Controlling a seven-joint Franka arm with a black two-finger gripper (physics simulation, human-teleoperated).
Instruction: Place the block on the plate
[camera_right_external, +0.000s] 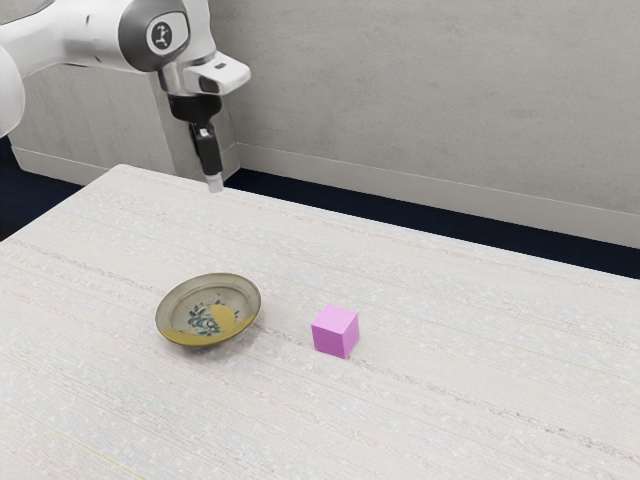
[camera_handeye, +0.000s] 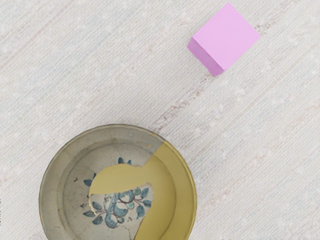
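High above the table's far side in the exterior view hangs the black gripper, pointing down and well clear of both the plate and the block. A pink-purple block rests on the tabletop, to the exterior view's right of the plate, with bare table between them. The plate is a shallow grey and yellow dish with blue flowers painted in its middle, and nothing lies in it. In the wrist view the block and the plate stand apart, the plate partly cut off by the picture's edge.
A pale, streaked tabletop spreads around both things. Its far edge runs below the gripper, with a dark floor strip and a grey wall behind it.
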